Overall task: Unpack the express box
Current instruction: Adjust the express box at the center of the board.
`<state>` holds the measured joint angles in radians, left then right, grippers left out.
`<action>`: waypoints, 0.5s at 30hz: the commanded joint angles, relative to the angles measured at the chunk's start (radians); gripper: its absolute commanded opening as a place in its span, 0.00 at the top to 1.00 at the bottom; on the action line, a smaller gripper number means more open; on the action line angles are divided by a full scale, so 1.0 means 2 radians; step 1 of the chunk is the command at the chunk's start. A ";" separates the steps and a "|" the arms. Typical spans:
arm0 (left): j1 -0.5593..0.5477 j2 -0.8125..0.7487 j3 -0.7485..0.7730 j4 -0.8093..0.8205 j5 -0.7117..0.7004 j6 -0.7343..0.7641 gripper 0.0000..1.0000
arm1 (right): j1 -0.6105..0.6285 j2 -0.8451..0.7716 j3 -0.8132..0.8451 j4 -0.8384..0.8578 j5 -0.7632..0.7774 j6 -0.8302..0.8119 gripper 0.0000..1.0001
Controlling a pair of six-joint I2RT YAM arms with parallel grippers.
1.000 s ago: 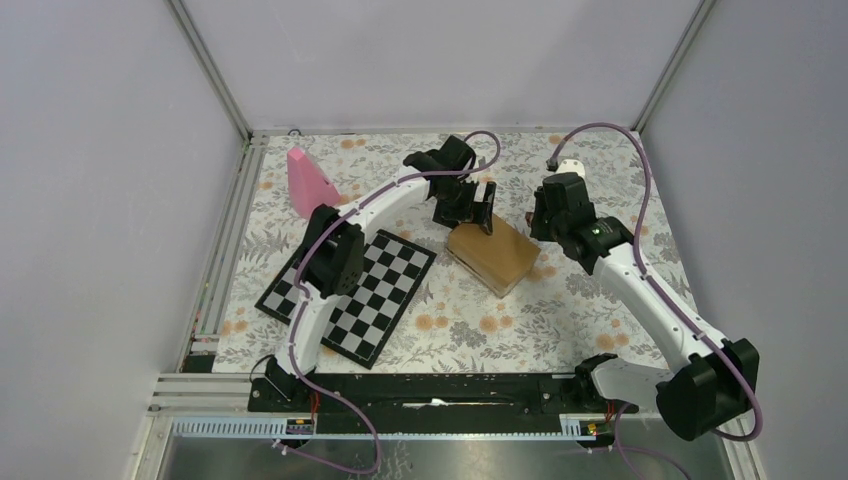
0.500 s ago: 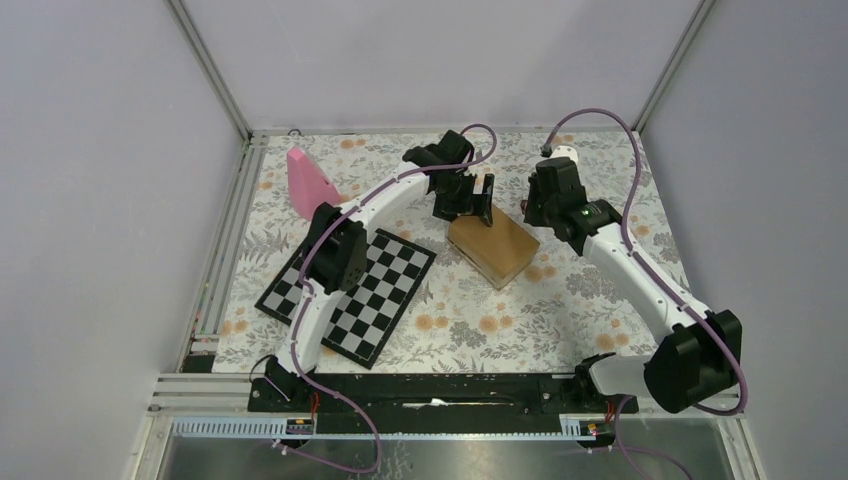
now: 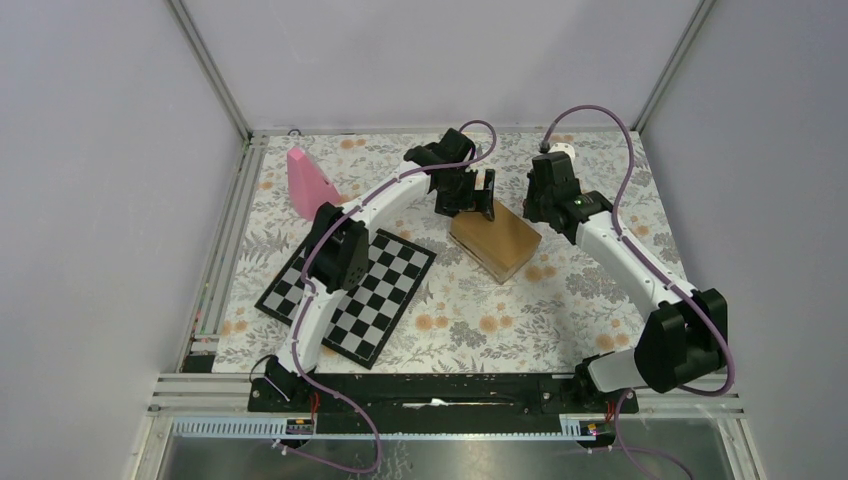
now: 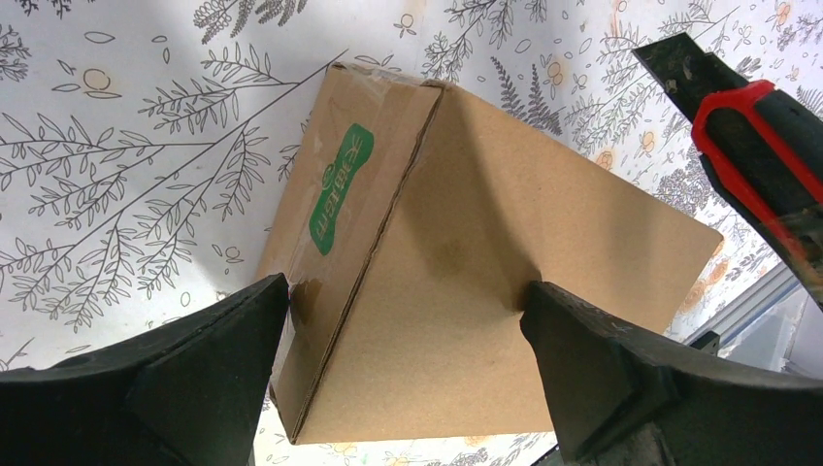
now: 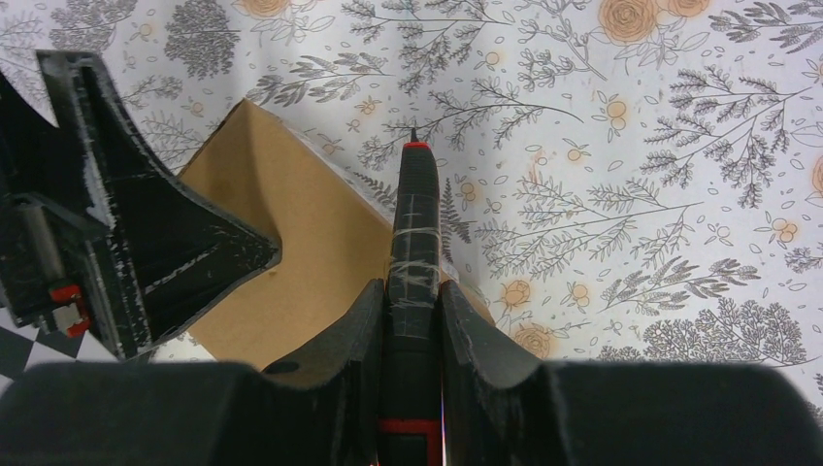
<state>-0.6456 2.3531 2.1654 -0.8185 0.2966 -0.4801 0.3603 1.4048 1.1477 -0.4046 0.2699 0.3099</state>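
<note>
Far left, rear of the table: pink cone-like plastic object (image 3: 308, 180), standing on the white floral-print tablecloth (image 3: 560, 300), well apart from everything else.

Next right, nearer the arm bases: flat black-and-white chequered board (image 3: 350, 290), lying askew. The left arm's elbow passes over its far corner.

Centre: left gripper (image 4: 403, 301) reaches in from the left to the far-left end of the express box (image 3: 494, 240). This is a small brown cardboard carton, cuboid, held at a tilt over the cloth just right of the board and set at an angle to the table edges. Jaws spread wide and straddle one end of the carton, one black finger (image 4: 223, 359) beside the end face and the other over the top face. Both pads press on the cardboard. The carton is gripped.

The end face carries a green printed mark (image 4: 340, 189) under clear tape. Flaps closed.

Right of centre: right gripper (image 5: 412, 291) sits at the carton's far-right corner, clamped on a black utility knife with red trim (image 5: 411, 233). The handle is wrapped in clear tape. The tip points away from the wrist, over the cloth just past the carton's edge. Contact between blade and carton cannot be told.
</note>
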 commanded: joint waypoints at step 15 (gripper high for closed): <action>0.009 0.061 0.005 -0.013 -0.107 0.010 0.01 | -0.028 0.005 -0.024 0.063 -0.028 0.026 1.00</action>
<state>-0.6430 2.3795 2.1933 -0.7876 0.2863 -0.4976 0.3080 1.4319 1.1271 -0.3367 0.2424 0.3344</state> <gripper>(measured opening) 0.991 0.278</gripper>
